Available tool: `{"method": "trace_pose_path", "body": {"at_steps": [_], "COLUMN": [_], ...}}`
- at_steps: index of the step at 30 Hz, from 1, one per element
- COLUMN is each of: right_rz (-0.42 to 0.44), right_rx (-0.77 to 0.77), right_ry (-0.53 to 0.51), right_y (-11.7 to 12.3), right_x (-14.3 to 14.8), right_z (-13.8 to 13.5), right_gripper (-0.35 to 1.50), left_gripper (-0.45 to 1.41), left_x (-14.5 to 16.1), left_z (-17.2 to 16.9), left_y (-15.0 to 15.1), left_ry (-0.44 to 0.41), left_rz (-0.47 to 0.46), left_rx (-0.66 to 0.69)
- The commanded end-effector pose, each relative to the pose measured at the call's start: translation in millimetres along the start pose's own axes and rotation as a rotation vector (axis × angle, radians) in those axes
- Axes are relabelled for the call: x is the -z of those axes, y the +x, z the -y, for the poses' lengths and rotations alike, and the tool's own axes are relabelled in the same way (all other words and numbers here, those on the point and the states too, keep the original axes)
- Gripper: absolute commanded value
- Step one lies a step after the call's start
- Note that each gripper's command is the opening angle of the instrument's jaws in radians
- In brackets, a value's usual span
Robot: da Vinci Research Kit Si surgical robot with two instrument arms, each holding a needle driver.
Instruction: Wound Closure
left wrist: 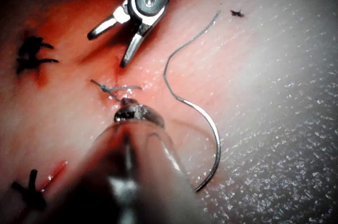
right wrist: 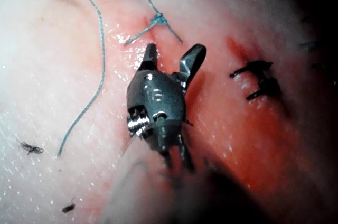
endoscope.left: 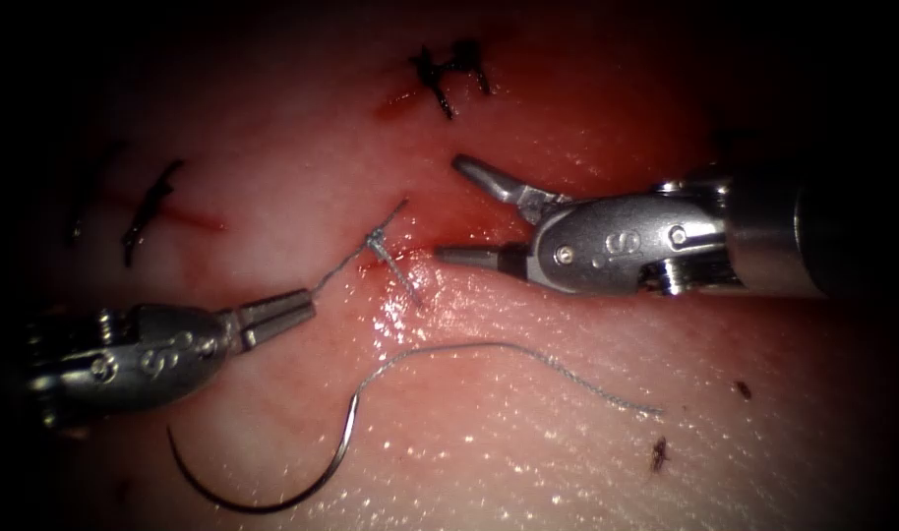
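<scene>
Here we found the left steel hand (endoscope.left: 277, 317) clamped on the thin grey thread (endoscope.left: 356, 258) beside its knot (endoscope.left: 379, 240); the right steel hand (endoscope.left: 459, 211) gaped, empty; the curved dark needle (endoscope.left: 272, 497) lay free on the pink tissue (endoscope.left: 568, 442). We judged steady, even tension advisable.

left tool (endoscope.left: 277, 317) left of the cut gripping thread (endoscope.left: 346, 264) off the knot (endoscope.left: 377, 239), right tool (endoscope.left: 461, 211) just right of knot, holding nothing, needle (endoscope.left: 263, 492) loose on tissue (endoscope.left: 568, 452) in front

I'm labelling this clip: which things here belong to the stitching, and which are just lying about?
In use: left gripper shut on the thread by the knot; right gripper open, empty; needle lying loose on the tissue.
Lying about: older stitches, dark specks.
</scene>
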Motion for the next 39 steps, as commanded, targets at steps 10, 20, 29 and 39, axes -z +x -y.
{"method": "trace_pose_path", "body": {"at_steps": [10, 20, 29, 39], "right_rz": [-0.01, -0.018, -0.023, -0.014], "right_rx": [-0.001, 0.021, 0.048, 0.16], "right_ry": [0.047, 0.052, 0.05, 0.151], "right_y": [2.3, 3.4, 3.9, 3.4], "right_x": [-3.8, -7.0, -9.9, -10.3], "right_z": [5.1, 7.6, 9.2, 10.6], "right_gripper": [1.48, 1.48, 1.48, -0.35], "left_gripper": [-0.45, -0.45, -0.45, -0.45], "left_x": [-1.6, -1.6, -1.8, -1.6], "left_z": [-0.5, -0.7, -1.5, -1.6], "left_y": [0.5, 1.3, 2.0, 2.0], "left_ry": [0.008, 0.015, 0.013, 0.013], "left_rz": [0.003, 0.004, 0.0, 0.0], "left_rx": [0.008, 0.017, 0.023, 0.022]}}
